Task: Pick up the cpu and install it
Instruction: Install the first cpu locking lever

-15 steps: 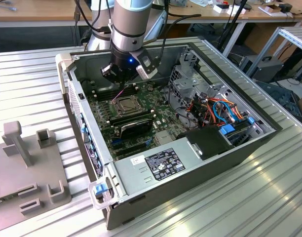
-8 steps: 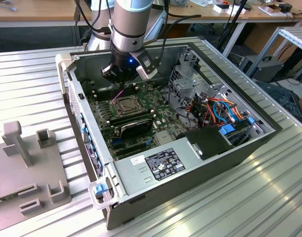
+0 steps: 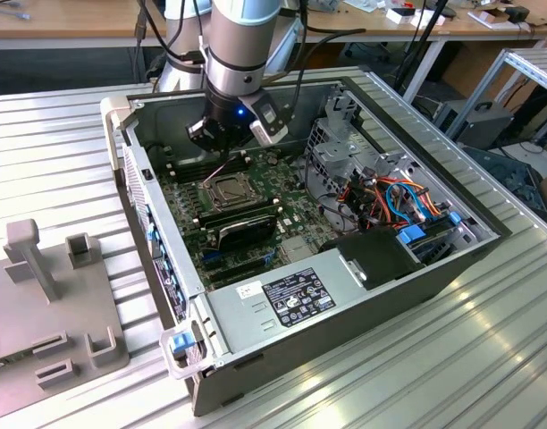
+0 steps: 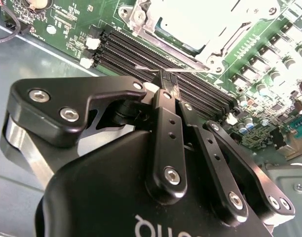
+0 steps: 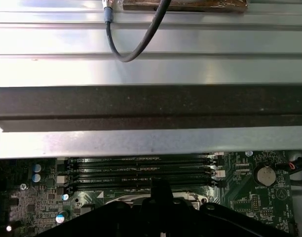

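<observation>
The fingers point(image 4: 162, 111) are pressed together, with no gap between them in the second wrist view. The gripper point(image 4: 165, 81) points its tip down at a thin metal lever point(image 4: 193, 70). The tip looks like it touches the lever, but I cannot tell if it pinches the lever or just pushes on it. There is no chip in the fingers.

Just past the lever is the socket frame point(image 4: 141, 19). Inside it sits the cpu point(image 4: 190, 24), with its shiny flat top facing up. It lies flat in its place on the green board. So the picking up and the putting in look done. The lever sticks out to the side of the socket and does not look tucked in, so I think the locking step is in hand. I cannot be sure the frame is fully down over the chip.

Between the gripper and the socket run the long black memory slots point(image 4: 141, 54), side by side. They look empty.

In the exterior view the gripper point(image 3: 222, 141) hangs low inside the open computer case point(image 3: 488, 237), just beside the cpu point(image 3: 229, 189). A black card point(image 3: 242, 228) stands on the board near the socket, on the side away from the gripper. The case lies on its side on a ridged metal desk point(image 3: 59, 152). A grey holder block point(image 3: 41, 295) sits on the desk at the exterior view's left, well apart from the case.
</observation>
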Controlling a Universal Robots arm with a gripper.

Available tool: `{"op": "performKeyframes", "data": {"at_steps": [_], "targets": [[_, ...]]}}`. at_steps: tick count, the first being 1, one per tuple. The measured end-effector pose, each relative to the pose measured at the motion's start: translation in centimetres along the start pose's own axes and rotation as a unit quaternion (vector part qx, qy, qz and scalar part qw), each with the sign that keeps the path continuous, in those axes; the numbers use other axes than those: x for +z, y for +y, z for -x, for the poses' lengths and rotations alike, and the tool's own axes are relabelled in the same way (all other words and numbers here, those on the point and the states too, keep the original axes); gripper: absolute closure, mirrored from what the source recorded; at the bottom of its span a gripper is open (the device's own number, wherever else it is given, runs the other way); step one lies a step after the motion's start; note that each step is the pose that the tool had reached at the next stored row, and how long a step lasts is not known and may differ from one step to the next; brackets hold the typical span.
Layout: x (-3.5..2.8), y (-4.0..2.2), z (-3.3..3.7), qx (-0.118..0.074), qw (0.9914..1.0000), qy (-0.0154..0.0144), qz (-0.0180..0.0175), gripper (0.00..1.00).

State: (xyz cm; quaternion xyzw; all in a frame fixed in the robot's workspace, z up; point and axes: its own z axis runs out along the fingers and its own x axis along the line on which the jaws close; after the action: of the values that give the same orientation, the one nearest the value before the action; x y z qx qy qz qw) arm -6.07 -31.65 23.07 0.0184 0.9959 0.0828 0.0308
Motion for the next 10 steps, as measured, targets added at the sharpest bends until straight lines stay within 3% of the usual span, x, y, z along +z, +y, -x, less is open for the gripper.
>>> {"op": "performKeyframes", "data": {"at_steps": [10], "targets": [[0.38, -0.06, -0.01, 0.0, 1.0, -0.0001, 0.0001, 0.89]]}}
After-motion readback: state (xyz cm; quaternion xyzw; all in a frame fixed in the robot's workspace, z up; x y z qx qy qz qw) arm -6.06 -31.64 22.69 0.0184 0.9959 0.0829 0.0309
